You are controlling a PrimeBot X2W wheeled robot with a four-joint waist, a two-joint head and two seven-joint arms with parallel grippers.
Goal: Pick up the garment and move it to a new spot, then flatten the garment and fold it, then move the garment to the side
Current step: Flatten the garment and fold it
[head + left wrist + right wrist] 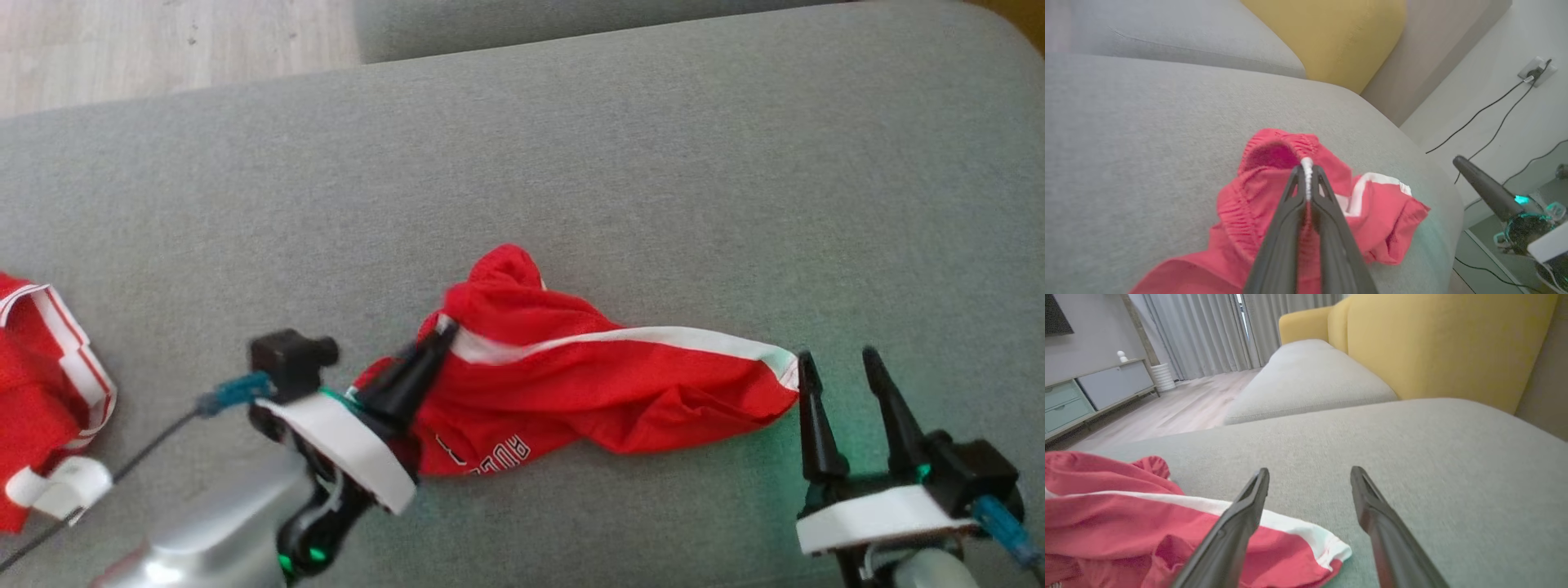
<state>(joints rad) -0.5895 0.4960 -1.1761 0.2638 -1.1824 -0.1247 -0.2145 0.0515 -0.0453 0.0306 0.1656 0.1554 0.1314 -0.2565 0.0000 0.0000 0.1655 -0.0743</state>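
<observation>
Two grey seat cushions are showing, the near cushion (pixel 653 163) and the far cushion (pixel 571 24). Two red pieces of clothing are lying on the near one: the garment (pixel 588 384) with its one white stripe, and one second garment (pixel 41 384) with white trim at the head view's left edge. Two claws are showing, the left claw (pixel 439 333) and the right claw (pixel 838 358), each carrying two dark fingers (pixel 815 425). Two black cables (pixel 1478 112) are running to one wall socket (pixel 1535 69).

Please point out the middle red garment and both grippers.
middle red garment (pixel 588 392), head view, cloth below the white stripe
left gripper (pixel 1306 173), left wrist view, between its jaws
right gripper (pixel 837 357), head view, between its jaws
</observation>
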